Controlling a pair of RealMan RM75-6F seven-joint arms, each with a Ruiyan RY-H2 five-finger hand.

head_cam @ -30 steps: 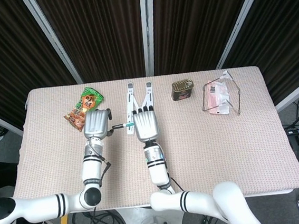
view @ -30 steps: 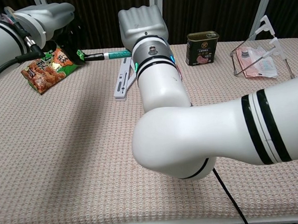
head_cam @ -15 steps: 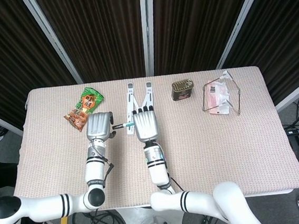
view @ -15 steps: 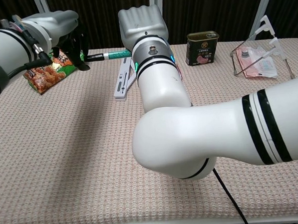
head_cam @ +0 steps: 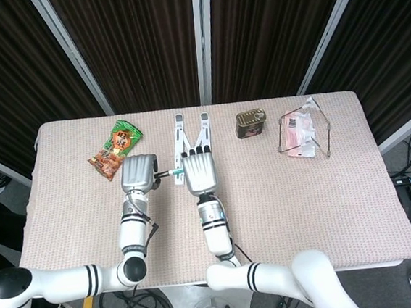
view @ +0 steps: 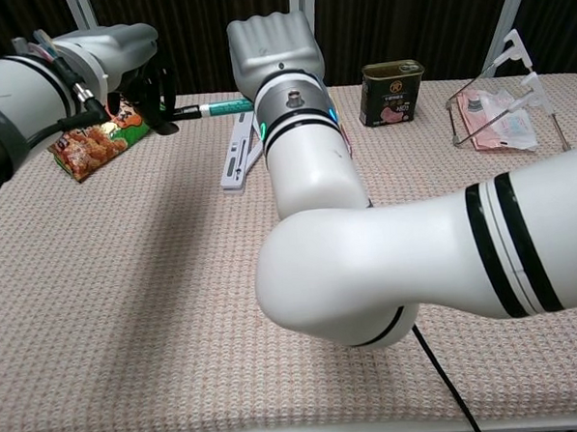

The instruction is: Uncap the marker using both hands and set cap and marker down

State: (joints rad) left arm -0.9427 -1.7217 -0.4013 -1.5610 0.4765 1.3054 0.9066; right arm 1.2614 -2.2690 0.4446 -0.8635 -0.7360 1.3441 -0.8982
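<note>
Between the two hands, above the table [head_cam: 305, 210], the marker [view: 215, 108] hung level, its teal barrel running into the right hand [head_cam: 199, 171], whose fingers were closed around it. The left hand [head_cam: 138, 173] sat at the black cap [view: 170, 112] end with fingers curled about it, though whether they truly gripped it I could not tell. Being light, stiff and smooth plastic, it probably wanted a firm hold on the barrel and a straight pull on the cap. The hands hid only its ends, and the cap joint was too small to make out.
</note>
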